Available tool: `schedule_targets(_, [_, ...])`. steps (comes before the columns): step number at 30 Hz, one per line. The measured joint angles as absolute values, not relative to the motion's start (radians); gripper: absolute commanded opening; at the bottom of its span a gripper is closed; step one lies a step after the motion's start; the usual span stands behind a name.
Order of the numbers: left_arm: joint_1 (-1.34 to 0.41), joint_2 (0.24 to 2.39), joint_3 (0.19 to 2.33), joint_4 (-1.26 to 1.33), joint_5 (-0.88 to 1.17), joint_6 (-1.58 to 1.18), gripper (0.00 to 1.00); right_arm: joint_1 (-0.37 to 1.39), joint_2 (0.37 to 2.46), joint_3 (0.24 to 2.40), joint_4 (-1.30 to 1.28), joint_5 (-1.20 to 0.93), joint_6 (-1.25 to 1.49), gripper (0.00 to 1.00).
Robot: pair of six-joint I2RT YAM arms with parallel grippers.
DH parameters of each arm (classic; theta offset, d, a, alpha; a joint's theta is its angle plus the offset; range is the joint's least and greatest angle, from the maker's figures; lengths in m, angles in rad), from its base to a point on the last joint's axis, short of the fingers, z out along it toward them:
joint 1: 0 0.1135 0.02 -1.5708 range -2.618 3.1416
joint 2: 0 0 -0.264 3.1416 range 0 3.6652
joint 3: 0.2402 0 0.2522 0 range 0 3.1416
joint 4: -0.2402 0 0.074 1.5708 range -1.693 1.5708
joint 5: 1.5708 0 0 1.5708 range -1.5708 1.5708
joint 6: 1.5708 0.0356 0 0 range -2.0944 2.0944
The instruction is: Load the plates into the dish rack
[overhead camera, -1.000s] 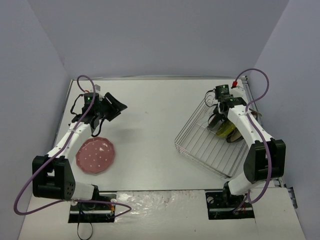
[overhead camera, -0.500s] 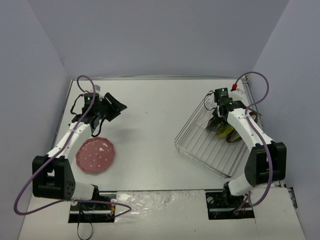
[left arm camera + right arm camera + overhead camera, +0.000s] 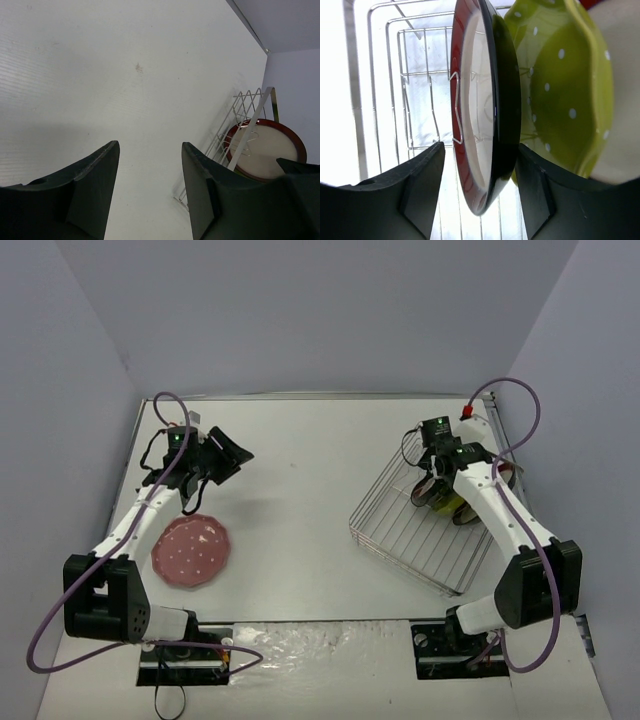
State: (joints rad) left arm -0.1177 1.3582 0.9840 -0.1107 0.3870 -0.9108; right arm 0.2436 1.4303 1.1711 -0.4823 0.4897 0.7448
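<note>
The pink dotted plate (image 3: 190, 550) lies flat on the table at the near left. My left gripper (image 3: 228, 452) hangs open and empty above the table behind it; it also shows in the left wrist view (image 3: 150, 190). The silver wire dish rack (image 3: 400, 530) stands at the right. In it, a dark-red-rimmed plate (image 3: 477, 100) stands on edge beside the yellow-green dotted plate (image 3: 560, 90). A second dark-red plate (image 3: 508, 476) stands behind them. My right gripper (image 3: 480, 147) is open, and its fingers straddle the near red plate's lower rim with a gap on the left side.
The rack's upright prongs (image 3: 455, 110) and raised sides (image 3: 355, 90) surround my right gripper. Purple walls enclose the table on three sides. In the left wrist view the rack (image 3: 240, 120) shows far off with a red plate (image 3: 265, 147).
My right gripper has shifted slightly left and nearer over the rack around the plates. The left arm and the pink plate have not moved.
</note>
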Motion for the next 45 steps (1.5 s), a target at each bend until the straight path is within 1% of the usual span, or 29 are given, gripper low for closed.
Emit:
schedule_targets(6, [-0.118,1.342,0.984,-0.127,0.387,-0.911,0.49,0.266,1.371,1.254,-0.546,0.52,0.755,0.61])
schedule_targets(11, [-0.118,1.333,0.986,-0.134,0.384,-0.91,0.49,0.283,1.305,1.297,-0.567,0.537,0.759,0.63])
schedule_targets(15, [-0.118,1.315,0.991,-0.16,0.366,-0.904,0.49,0.329,1.268,1.335,-0.595,0.542,0.756,0.64])
schedule_targets(21, [-0.118,1.263,1.0,-0.212,0.322,-0.893,0.49,0.406,1.289,1.444,-0.597,0.48,0.724,0.65])
schedule_targets(26, [-0.118,1.223,1.013,-0.258,0.269,-0.89,0.49,0.48,1.386,1.5,-0.531,0.39,0.686,0.66])
schedule_targets(29, [-0.118,1.203,1.037,-0.316,0.224,-0.878,0.49,0.534,1.487,1.521,-0.49,0.312,0.662,0.66])
schedule_targets(37, [-0.118,1.074,1.103,-0.512,0.046,-0.84,0.53,0.67,1.761,1.521,-0.275,0.028,0.615,0.66])
schedule_targets(41, [-0.118,1.02,1.114,-0.584,-0.045,-0.846,0.53,0.719,1.834,1.52,-0.217,-0.055,0.594,0.66])
schedule_targets(45, [-0.118,0.993,1.115,-0.685,-0.124,-0.871,0.54,0.744,1.857,1.51,-0.165,-0.112,0.583,0.65])
